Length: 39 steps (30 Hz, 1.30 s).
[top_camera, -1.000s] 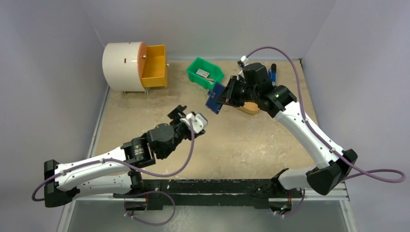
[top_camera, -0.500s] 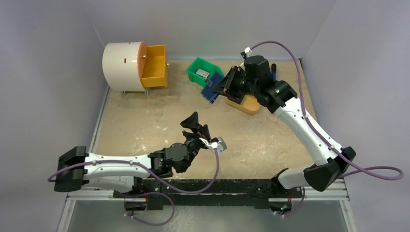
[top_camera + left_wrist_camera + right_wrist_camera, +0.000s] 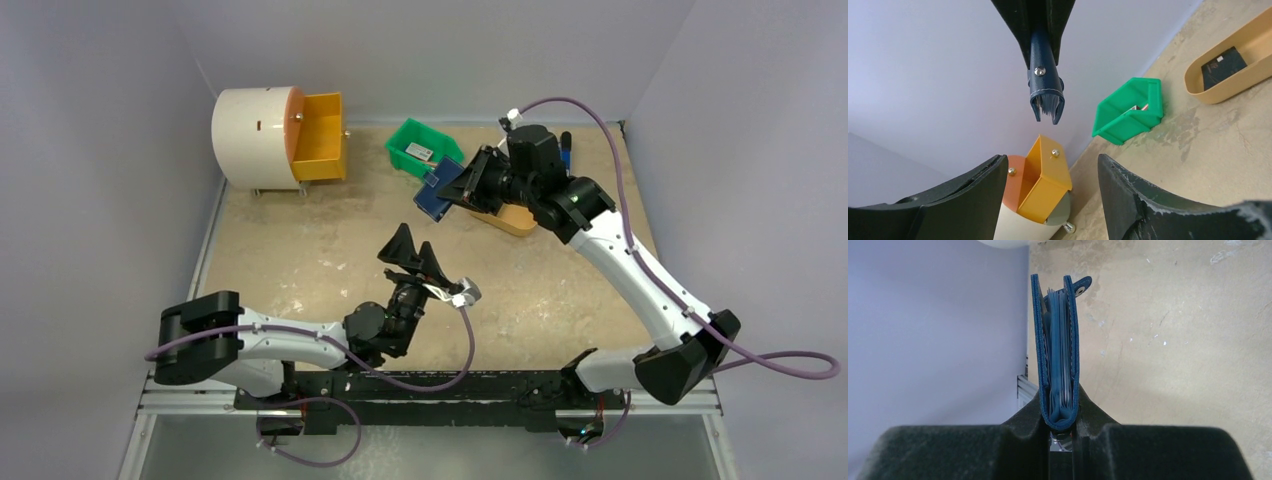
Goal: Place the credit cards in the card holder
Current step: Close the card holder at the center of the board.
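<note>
Your right jaws are clamped on the card holder, clear of the tabletop. Its long axis runs across them, with the fold seated between them, the snap tab at the far end and the inner leaves seen only edge-on. Your left jaws stand wide, holding nothing, aimed up at the tab end and well apart from it. Beyond them the green bin hides most of what lies in it, and the marks on the flat black piece are too small to read.
</note>
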Available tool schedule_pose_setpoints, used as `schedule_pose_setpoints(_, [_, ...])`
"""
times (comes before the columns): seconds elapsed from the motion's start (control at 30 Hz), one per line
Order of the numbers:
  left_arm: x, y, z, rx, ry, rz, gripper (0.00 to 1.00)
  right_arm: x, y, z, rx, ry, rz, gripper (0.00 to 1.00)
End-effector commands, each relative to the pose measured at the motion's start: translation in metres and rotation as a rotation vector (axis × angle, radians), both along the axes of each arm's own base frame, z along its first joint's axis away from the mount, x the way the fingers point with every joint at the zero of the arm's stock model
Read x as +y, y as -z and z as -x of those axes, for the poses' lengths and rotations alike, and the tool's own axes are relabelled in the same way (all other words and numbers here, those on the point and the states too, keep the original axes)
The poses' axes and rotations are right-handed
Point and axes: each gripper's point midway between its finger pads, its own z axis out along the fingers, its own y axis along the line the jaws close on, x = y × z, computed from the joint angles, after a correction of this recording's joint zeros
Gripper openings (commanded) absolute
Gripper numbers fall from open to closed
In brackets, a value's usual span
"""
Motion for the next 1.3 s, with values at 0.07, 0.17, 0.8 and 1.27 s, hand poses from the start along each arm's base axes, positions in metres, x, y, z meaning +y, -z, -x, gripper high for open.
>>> schedule_pose_setpoints(0.07, [0.009,-0.036,-0.004,-0.052,-0.07,0.133,0.65,-0.001,-0.041,0.008,-0.097,-0.011,-0.104,0.0])
schedule_pose_setpoints(0.17, [0.008,-0.038,-0.007,-0.062,-0.087,0.137,0.65,-0.003,-0.041,0.009,-0.105,-0.002,-0.11,0.0])
schedule_pose_setpoints(0.8, [-0.01,-0.033,-0.02,-0.122,-0.15,-0.015,0.48,-0.006,-0.038,0.03,-0.12,-0.064,-0.125,0.0])
schedule_pose_setpoints(1.27, [-0.009,-0.034,-0.016,-0.153,-0.158,-0.056,0.54,-0.014,-0.036,0.038,-0.125,-0.054,-0.12,0.0])
